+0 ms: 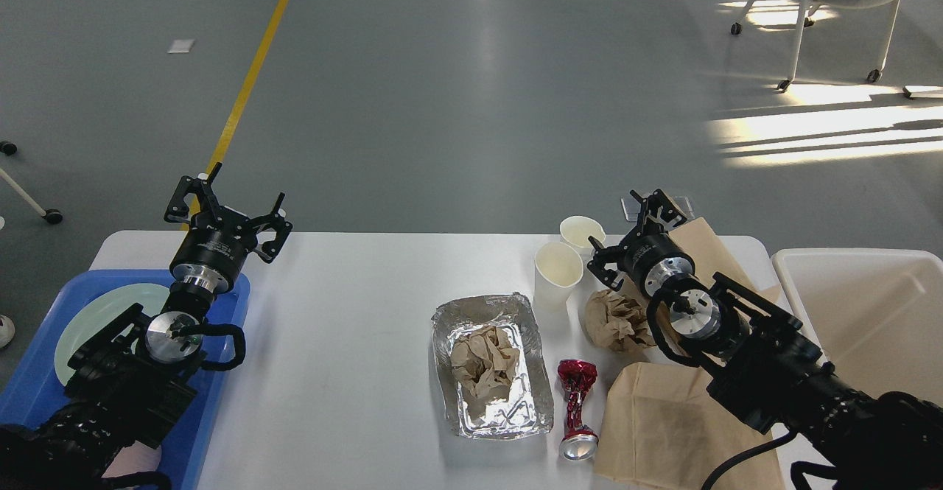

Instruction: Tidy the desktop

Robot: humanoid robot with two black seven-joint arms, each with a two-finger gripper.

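Desktop bench carries litter near the right gripper, whose fingers are spread and empty. Left gripper fingers are spread, empty, well apart from the crumpled paper.

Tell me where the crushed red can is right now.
In the head view the crushed red can lies on the desktop, right of centre near the front edge, between the foil tray and the flat brown paper bag.

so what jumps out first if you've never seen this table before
The litter on the right half of the desktop: a foil tray holding crumpled paper, with a crushed red can beside it. Behind them stand two paper cups, and a blue tray with a pale plate sits at the left edge.
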